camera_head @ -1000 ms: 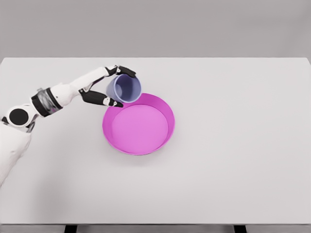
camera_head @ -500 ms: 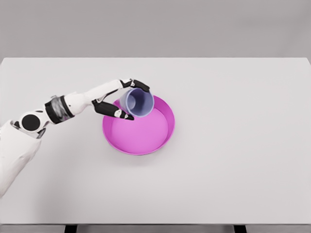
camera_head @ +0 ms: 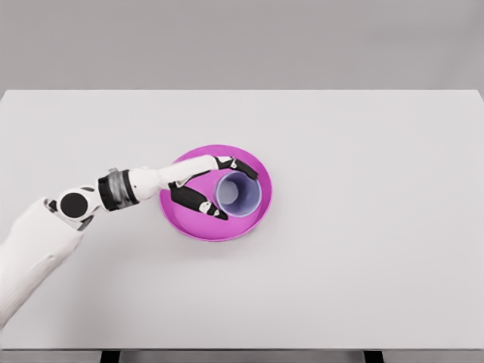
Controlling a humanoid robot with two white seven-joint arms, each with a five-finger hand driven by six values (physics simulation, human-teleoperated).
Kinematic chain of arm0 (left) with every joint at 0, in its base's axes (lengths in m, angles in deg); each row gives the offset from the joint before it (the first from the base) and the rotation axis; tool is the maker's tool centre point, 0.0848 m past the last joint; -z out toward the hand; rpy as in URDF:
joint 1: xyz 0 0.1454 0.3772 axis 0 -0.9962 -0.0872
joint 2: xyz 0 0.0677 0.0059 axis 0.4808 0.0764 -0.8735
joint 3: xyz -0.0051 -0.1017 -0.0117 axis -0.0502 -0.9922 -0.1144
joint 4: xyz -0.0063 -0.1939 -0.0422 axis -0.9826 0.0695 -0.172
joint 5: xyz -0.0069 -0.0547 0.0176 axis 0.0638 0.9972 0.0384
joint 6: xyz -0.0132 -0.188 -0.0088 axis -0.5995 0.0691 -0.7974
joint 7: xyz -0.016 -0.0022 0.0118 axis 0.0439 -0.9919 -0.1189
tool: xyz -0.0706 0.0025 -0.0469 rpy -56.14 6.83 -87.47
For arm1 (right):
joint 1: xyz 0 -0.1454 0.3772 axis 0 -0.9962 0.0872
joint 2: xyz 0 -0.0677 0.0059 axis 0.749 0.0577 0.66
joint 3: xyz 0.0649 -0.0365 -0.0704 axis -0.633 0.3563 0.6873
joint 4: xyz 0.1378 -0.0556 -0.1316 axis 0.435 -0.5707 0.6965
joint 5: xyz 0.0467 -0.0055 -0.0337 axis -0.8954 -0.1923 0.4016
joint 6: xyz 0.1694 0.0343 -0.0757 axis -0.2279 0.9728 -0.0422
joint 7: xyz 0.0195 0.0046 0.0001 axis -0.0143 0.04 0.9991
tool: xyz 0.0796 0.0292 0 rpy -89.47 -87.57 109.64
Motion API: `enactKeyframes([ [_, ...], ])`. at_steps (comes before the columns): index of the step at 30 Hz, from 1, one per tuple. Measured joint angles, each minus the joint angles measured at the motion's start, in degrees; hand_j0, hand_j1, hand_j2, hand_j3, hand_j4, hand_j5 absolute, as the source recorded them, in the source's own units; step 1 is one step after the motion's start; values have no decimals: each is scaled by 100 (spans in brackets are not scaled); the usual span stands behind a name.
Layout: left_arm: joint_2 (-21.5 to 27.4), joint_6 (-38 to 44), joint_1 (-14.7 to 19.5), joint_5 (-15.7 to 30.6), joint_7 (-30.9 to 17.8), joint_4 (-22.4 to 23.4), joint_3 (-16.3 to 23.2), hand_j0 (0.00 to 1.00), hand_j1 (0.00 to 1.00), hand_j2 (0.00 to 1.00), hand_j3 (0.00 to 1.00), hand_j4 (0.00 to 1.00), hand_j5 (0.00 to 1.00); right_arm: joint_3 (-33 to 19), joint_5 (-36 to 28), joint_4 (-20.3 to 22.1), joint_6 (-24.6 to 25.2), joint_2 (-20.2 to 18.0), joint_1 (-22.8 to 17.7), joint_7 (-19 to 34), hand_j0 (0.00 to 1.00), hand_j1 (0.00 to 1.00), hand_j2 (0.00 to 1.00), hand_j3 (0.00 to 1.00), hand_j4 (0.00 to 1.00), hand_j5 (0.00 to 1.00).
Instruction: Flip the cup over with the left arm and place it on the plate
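cup: you have the lavender cup point(camera_head: 238, 194) mouth up, inside the magenta plate point(camera_head: 181, 223), toward its right side
left hand: your left hand point(camera_head: 204, 184) reaches in from the table's left edge; black-tipped fingers point(camera_head: 206, 206) wrap the cup from its left, thumb on the near side, gripping it
plate: sits on the white table point(camera_head: 363, 227), a bit left of centre, well clear of all edges
contact: can't tell if the cup base touches the plate floor
markings: no readable text on cup, plate or arm
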Motion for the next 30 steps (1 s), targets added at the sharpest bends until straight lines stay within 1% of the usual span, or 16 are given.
enactKeyframes([
  [8,4,1,70,100,1,80,84,74,74,74,74,74,74,0,0,0,0,0,0,0,100,100,100,100,100,100],
  [17,11,3,123,456,1,114,116,73,73,73,73,73,73,0,0,0,0,0,0,0,100,100,100,100,100,100],
  [24,10,3,114,851,1,133,151,74,74,74,74,74,74,0,0,0,0,0,0,0,100,100,100,100,100,100],
  [30,-13,3,105,971,1,234,159,74,74,74,74,74,74,0,0,0,0,0,0,0,100,100,100,100,100,100],
])
